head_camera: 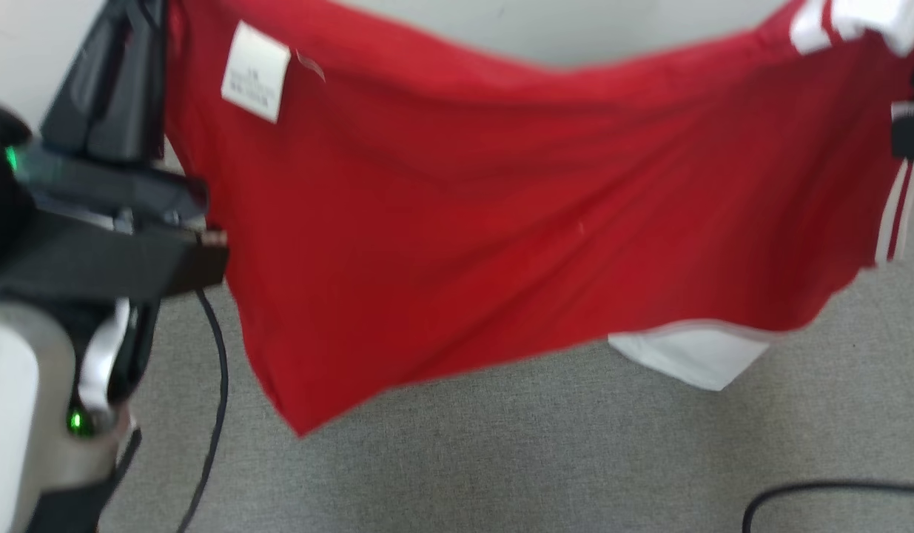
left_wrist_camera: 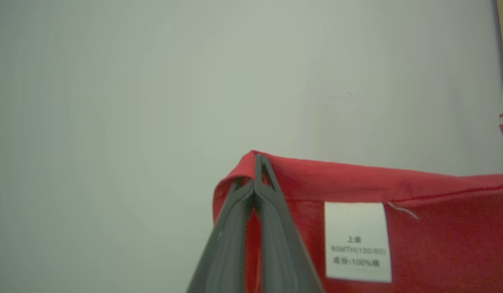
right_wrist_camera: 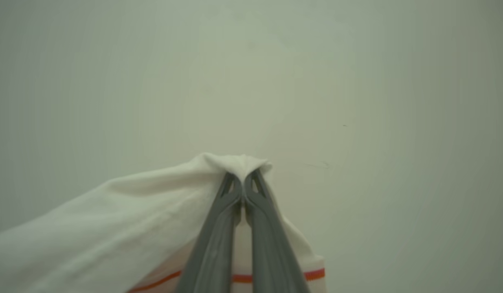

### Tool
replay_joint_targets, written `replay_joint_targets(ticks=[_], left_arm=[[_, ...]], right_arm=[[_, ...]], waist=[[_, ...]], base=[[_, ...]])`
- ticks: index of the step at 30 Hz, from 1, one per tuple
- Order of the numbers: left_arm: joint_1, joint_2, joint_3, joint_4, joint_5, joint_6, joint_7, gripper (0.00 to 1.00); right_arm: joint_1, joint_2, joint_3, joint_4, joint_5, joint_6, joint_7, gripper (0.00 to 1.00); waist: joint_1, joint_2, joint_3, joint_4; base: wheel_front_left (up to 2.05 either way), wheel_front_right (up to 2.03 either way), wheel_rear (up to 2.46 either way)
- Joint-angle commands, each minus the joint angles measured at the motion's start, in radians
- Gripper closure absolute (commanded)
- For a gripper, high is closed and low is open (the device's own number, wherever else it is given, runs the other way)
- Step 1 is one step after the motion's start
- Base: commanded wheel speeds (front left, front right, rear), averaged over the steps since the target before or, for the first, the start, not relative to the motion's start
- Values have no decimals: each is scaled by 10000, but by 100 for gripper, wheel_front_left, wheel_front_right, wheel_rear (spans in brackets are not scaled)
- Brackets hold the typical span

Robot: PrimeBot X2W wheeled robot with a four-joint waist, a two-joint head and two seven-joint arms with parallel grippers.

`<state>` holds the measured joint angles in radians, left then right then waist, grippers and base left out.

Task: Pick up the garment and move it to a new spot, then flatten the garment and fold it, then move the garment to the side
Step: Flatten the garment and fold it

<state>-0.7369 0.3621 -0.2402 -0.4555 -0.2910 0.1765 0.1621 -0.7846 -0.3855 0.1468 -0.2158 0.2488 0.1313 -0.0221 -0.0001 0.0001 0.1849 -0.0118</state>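
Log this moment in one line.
phase: lifted, not flattened | left gripper: shut on red shirt corner by care label | right gripper: shut on its white striped edge | shirt: hangs spread between both, over table top

garment (head_camera: 457, 222) between left fingers (left_wrist_camera: 275, 232) and right fingers (right_wrist_camera: 218, 236) | table top beneath

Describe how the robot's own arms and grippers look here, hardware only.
The left gripper and right gripper each have two long, dark grey jaws tapering to narrow tips, with small triangular cut-outs near the ends. In the head view, the left wrist housing is blocky and black, the forearm pale grey. Two green lights glow on it, and a thin black cable hangs beside.
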Motion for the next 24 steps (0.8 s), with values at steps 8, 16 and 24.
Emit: replay_joint_targets(ticks=[8,16,24], left_arm=[[-3039,-462,-74,3750,-289,-675,-766,100],[-6077,-797,71,7401,-88,-1057,-2419,100],[-5717,-1353,-2,9043,-572,-1500,-3817,100]], right_arm=[[-3493,-232,1213,3579,560,-10,-1155,100],[-6674,214,2185,6948,502,-8,-2348,100],[-6107,276,3072,7397,1101,-8,-2442,100]], waist=[[1,-1,1107,23],[1,-1,1938,-85],[1,-1,2763,100]], base=[[0,0,0],[0,0,0],[0,0,0]])
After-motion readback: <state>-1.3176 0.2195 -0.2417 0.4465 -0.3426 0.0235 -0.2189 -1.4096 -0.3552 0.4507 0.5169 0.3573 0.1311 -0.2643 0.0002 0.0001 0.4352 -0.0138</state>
